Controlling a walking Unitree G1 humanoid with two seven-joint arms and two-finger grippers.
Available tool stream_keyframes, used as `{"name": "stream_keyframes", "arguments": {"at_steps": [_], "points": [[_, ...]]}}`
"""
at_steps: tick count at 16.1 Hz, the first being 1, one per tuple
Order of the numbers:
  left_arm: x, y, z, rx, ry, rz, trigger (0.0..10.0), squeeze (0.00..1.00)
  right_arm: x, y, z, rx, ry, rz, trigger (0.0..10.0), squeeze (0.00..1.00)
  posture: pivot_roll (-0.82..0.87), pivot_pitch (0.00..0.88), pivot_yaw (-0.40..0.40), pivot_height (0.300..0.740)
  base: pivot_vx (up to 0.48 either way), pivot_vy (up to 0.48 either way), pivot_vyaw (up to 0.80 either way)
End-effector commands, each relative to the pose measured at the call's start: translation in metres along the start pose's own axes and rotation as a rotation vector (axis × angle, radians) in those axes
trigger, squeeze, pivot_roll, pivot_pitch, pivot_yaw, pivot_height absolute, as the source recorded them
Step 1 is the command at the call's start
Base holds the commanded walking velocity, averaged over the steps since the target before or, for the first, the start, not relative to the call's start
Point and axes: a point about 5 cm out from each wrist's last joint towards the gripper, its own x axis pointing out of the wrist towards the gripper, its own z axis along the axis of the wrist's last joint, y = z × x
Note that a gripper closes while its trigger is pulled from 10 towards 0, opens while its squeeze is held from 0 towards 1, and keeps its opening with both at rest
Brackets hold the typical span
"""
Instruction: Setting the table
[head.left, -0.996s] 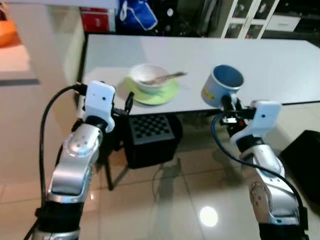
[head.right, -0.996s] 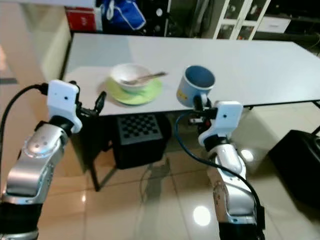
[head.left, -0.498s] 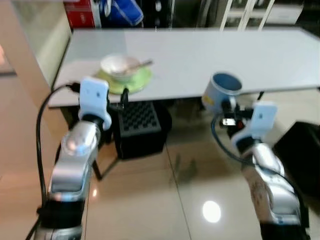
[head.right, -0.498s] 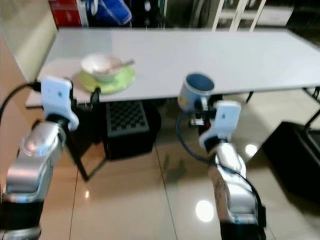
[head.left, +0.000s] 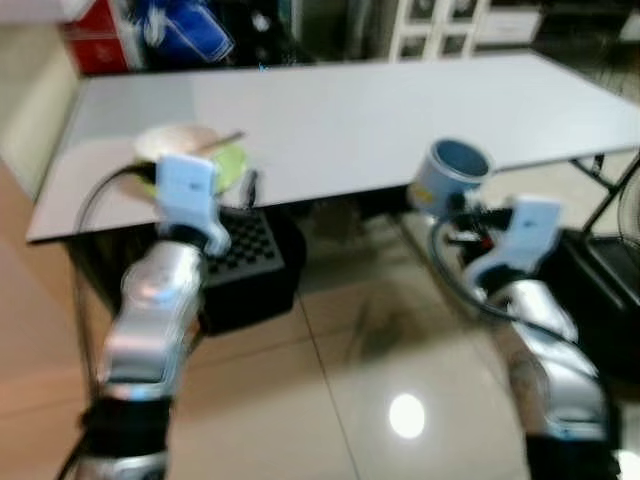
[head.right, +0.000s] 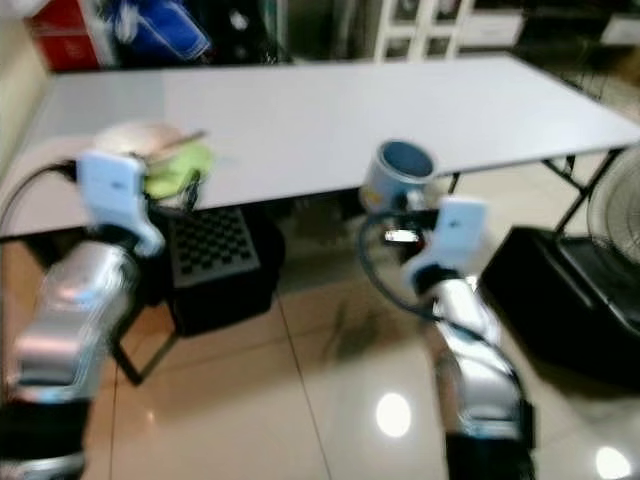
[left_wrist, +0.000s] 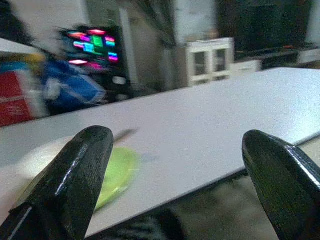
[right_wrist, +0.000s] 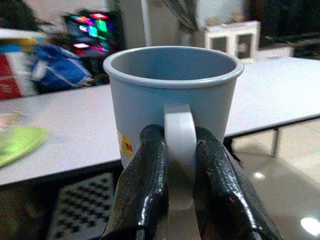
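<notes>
Robot carried a blue-grey cup (right_wrist: 172, 97) by its handle
Right gripper (right_wrist: 172, 200) pinched it; left gripper (left_wrist: 170, 185) wide apart, holding nothing; keep cup level

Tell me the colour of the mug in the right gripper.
Light blue mug, with a paler handle; clearest in the right wrist view.

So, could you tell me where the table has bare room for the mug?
The table is bare from the green plate across to its far right end. Only the left corner is crowded, by plate and bowl. The right gripper holds the mug.
</notes>
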Motion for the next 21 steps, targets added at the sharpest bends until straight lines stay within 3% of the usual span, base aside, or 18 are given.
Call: {"name": "stream_keyframes", "arguments": {"at_steps": [1,5,7,12,15,21], "points": [[0.000,0.009,0.004,0.017,-0.016,0.021,10.0,0.00,0.002,0.008,0.003,0.007,-0.011,0.027,10.0,0.00,0.02,0.000,-0.050,0.740,0.356,0.000,0.00],[0.000,0.010,0.005,0.015,-0.022,0.024,10.0,0.00,0.004,0.010,0.005,0.009,-0.019,0.049,10.0,0.00,0.02,0.000,-0.055,0.740,0.370,0.000,0.00],[-0.001,0.011,0.006,0.023,-0.030,0.025,10.0,0.00,0.006,0.015,0.008,-0.048,-0.021,0.097,10.0,0.00,0.02,0.000,-0.063,0.740,0.384,0.000,0.00],[-0.002,0.014,0.010,0.042,-0.045,0.022,10.0,0.00,0.010,0.015,0.010,-0.043,-0.037,0.093,10.0,0.00,0.03,0.000,-0.070,0.740,0.393,0.000,0.76],[-0.001,0.014,0.018,0.075,-0.069,0.011,10.0,0.00,0.011,0.014,0.014,0.019,-0.060,0.083,10.0,0.00,0.03,0.000,-0.072,0.740,0.401,0.000,0.00],[0.000,0.012,0.024,0.102,-0.084,-0.016,10.0,0.00,0.012,0.020,0.016,0.013,-0.067,0.129,10.0,0.00,0.04,0.000,-0.071,0.740,0.406,0.000,0.00]]}}
